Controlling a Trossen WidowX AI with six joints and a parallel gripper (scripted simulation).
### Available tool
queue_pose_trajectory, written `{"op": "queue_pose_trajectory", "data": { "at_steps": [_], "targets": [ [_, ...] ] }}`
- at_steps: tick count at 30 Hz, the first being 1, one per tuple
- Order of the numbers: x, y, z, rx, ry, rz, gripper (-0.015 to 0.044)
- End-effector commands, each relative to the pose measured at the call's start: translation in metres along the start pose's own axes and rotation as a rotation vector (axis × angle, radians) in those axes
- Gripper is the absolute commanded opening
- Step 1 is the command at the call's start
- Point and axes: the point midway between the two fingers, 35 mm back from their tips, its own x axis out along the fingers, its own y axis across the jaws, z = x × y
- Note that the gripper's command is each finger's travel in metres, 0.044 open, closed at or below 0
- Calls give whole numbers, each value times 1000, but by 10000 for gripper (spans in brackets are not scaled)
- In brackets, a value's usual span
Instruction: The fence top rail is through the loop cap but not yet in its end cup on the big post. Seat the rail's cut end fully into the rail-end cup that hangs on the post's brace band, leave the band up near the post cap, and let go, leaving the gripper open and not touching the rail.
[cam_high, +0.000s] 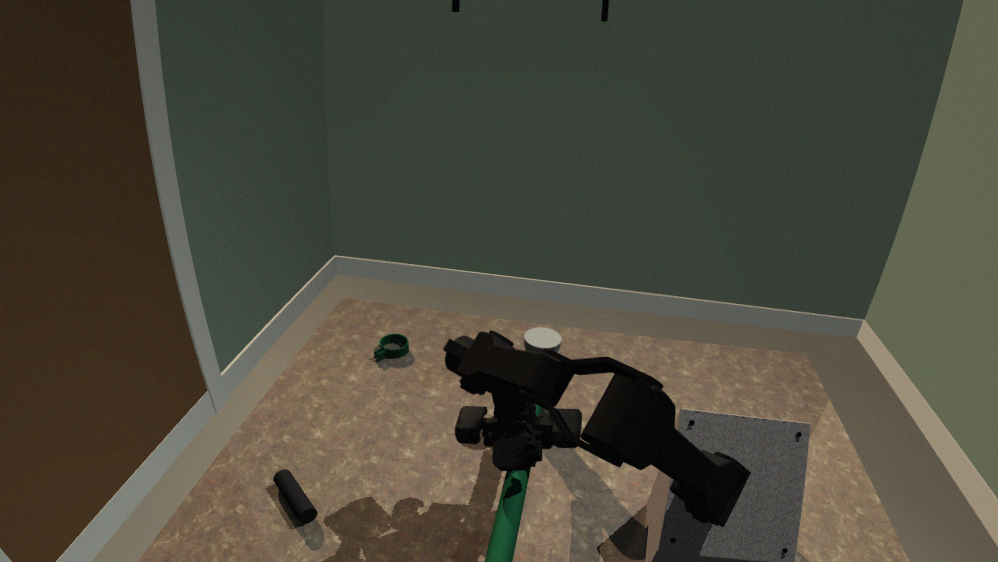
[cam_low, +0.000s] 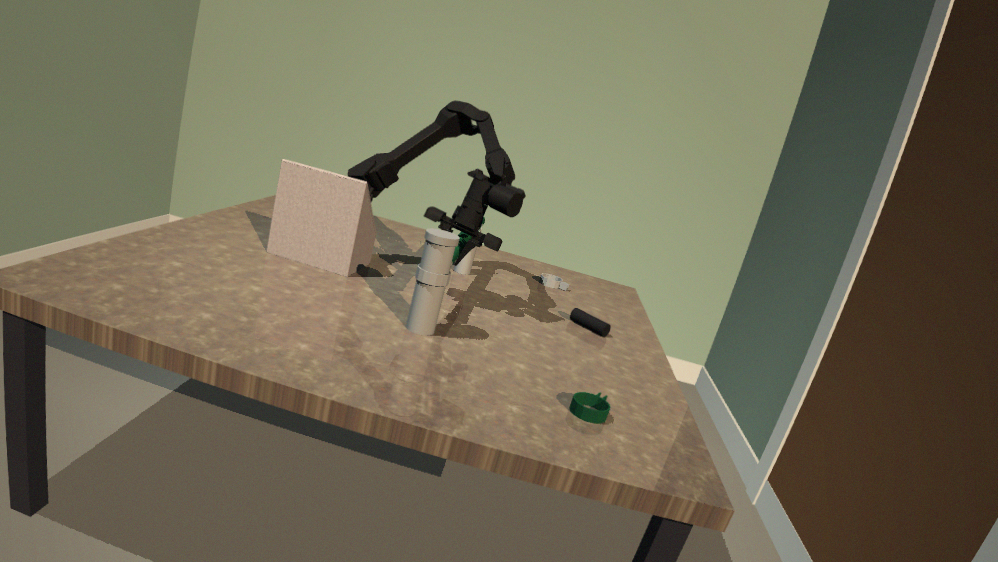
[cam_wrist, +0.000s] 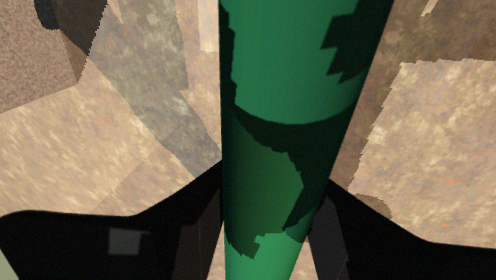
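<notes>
The green rail (cam_high: 504, 527) (cam_wrist: 295, 65) runs between the gripper's fingers; a bit of green shows beside the big post in the exterior view. My gripper (cam_wrist: 266, 168) is shut on the rail, a finger on each side. The big pale post (cam_low: 425, 307) stands upright, its round cap (cam_high: 542, 338) (cam_low: 441, 235) on top. The brace band (cam_low: 433, 275) circles the post clearly below the cap. In the exterior view the gripper is just behind the post's upper part. The rail-end cup and the rail's cut end are hidden. I cannot make out the loop cap.
A shorter pale post (cam_low: 463, 265) stands behind the big one. A green ring clamp (cam_high: 394, 350) (cam_low: 590, 409), a black cylinder (cam_high: 296, 497) (cam_low: 590, 322) and a small pale fitting (cam_low: 552, 281) lie on the table. A pinkish wedge-shaped block (cam_low: 317, 219) stands beside the arm's base.
</notes>
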Motion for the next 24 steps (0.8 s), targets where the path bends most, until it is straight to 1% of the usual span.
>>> {"op": "queue_pose_trajectory", "data": {
  "at_steps": [1,10,16,20,24],
  "targets": [
    [0,0,0,1,0,-1,53],
    [-3,0,1,1,0,-1,289],
    [-25,3,16,0,0,0,440],
    [-43,7,30,0,0,1,440],
    [-46,7,32,0,0,1,440]
  ]
}}
